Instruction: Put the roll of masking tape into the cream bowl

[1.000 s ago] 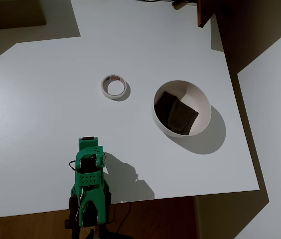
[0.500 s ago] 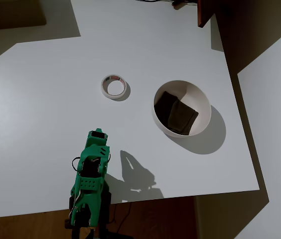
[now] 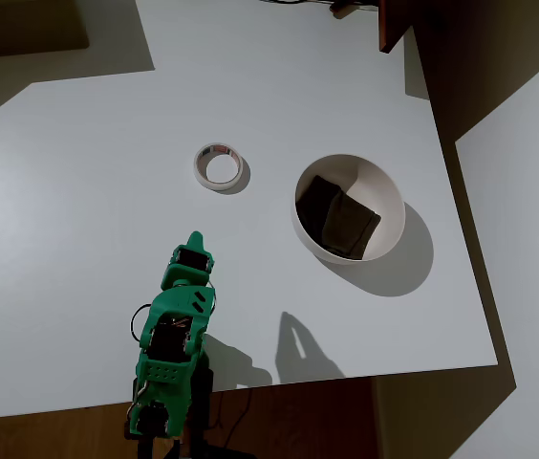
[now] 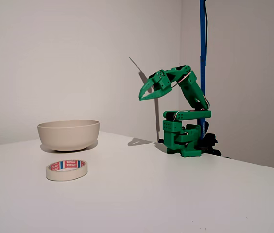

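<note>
The roll of masking tape (image 3: 219, 167) lies flat on the white table, an off-white ring with red and blue print inside its core (image 4: 67, 170). To its right in the overhead view stands the cream bowl (image 3: 396, 212), with dark brown square pieces (image 3: 336, 218) inside; in the fixed view the bowl (image 4: 69, 134) stands behind the tape. My green gripper (image 3: 194, 240) hangs high above the table, short of the tape, pointing towards it. In the fixed view the gripper (image 4: 141, 97) has its tips together and holds nothing.
The arm's green base (image 4: 185, 138) sits at the table's near edge in the overhead view (image 3: 166, 406). A blue pole (image 4: 202, 48) rises behind it. A dark wooden piece (image 3: 394, 24) overhangs the far right corner. The table (image 3: 78, 191) drops off on the right.
The arm has reached forward from its folded pose, carrying the gripper closer to the tape. Tape and bowl have not moved.
</note>
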